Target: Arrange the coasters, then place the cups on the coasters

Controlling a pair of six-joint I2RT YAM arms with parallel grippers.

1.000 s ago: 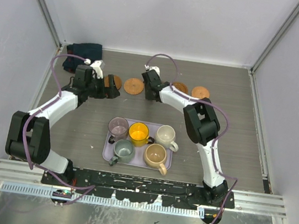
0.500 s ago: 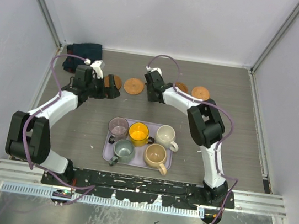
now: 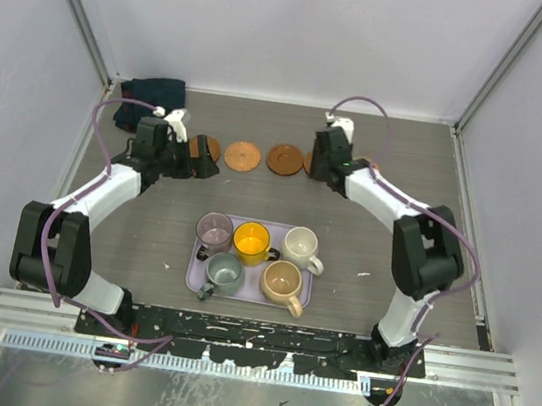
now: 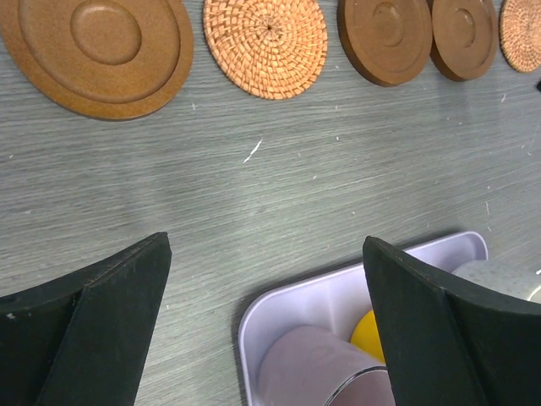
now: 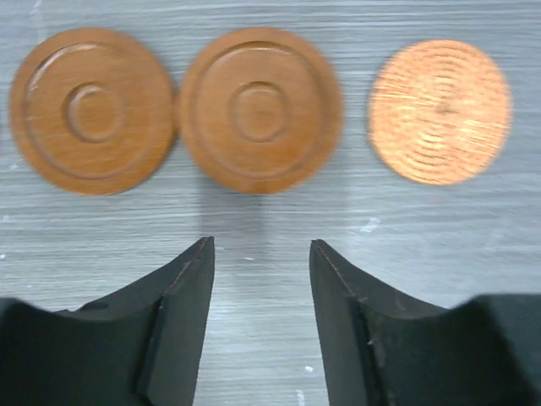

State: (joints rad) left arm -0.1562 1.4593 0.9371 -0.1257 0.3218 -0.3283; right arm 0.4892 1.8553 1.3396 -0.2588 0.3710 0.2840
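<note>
Well, coaster step: coasters in a row, two touching. L end effector and R end effector released, empty. Next prob: space pair, then cups.

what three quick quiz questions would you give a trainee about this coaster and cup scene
1. True or false: all five cups stand on the lavender tray.
2. In the left wrist view, how many of the five coasters are woven rather than wooden? A) one B) two C) three
3. Short answer: which is holding something, the left gripper or the right gripper?

Key: 1 true. 2 B. 3 neither: both are open with nothing held between the fingers.
</note>
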